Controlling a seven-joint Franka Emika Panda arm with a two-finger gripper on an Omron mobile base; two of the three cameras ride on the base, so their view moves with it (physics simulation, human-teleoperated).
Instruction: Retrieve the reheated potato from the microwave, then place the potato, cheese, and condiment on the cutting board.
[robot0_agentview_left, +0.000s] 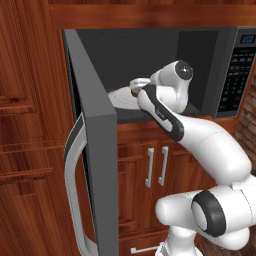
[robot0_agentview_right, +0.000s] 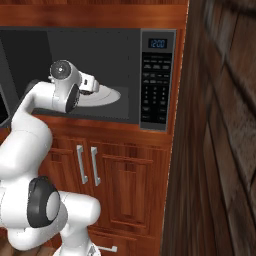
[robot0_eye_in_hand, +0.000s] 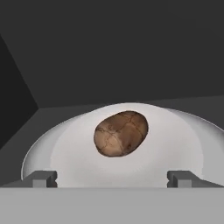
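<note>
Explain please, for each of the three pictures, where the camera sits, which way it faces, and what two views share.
Left base view: behind the arm's left, facing the open grey built-in microwave; white arm rises lower right.
Right base view: behind the right, facing the same microwave; arm rises lower left.
Hand view: on the hand inside the microwave, looking at the small brown mottled potato on the round white plate; open gripper at the bottom.
Shared: both base views show that plate.
</note>
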